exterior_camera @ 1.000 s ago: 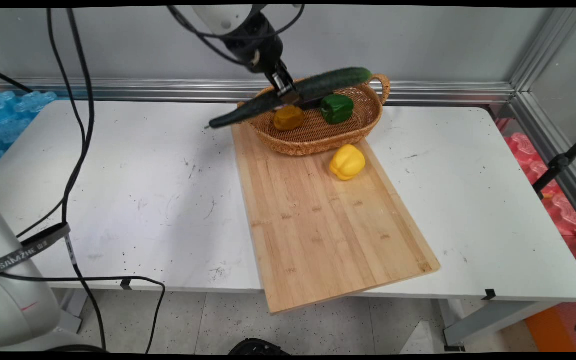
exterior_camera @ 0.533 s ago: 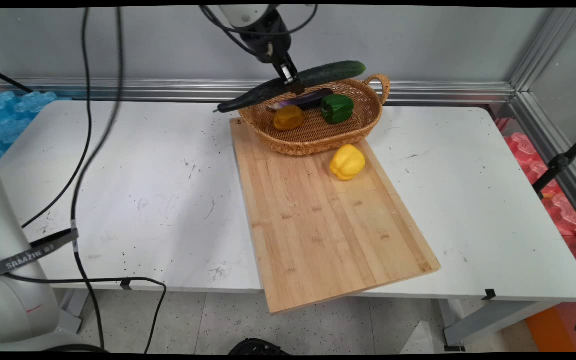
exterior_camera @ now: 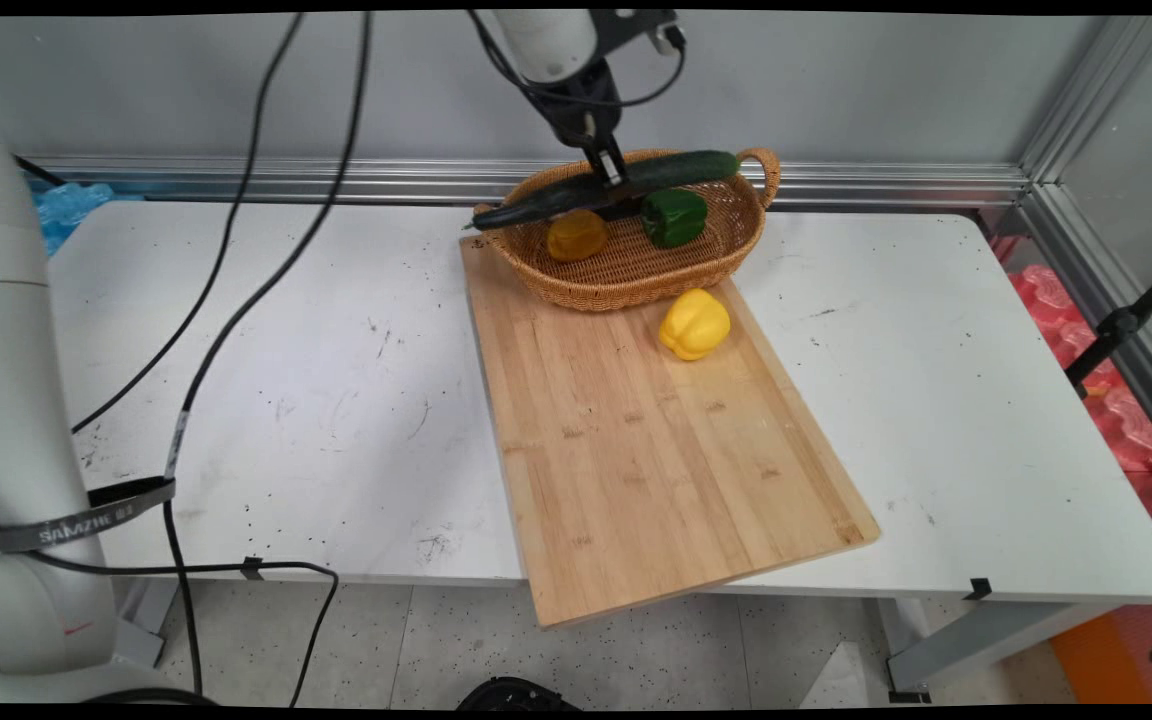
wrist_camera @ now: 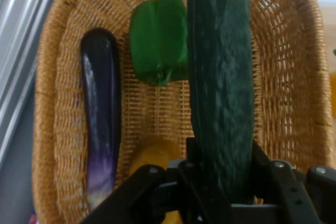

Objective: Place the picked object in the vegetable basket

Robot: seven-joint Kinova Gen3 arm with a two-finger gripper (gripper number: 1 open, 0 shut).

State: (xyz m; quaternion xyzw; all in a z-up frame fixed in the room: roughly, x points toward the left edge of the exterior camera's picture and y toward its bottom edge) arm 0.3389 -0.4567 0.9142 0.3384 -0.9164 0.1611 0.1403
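One cucumber point(exterior_camera: 626, 183) is clamped in the gripper point(exterior_camera: 609, 178), slung low across the basket point(exterior_camera: 636, 270), its dark tip poking past the left rim. Under it lie an eggplant point(wrist_camera: 101, 114), a green pepper point(exterior_camera: 674, 217) and an orange one point(exterior_camera: 577, 236). Just outside, a yellow pepper point(exterior_camera: 695, 324) sits on the board point(exterior_camera: 656, 460).
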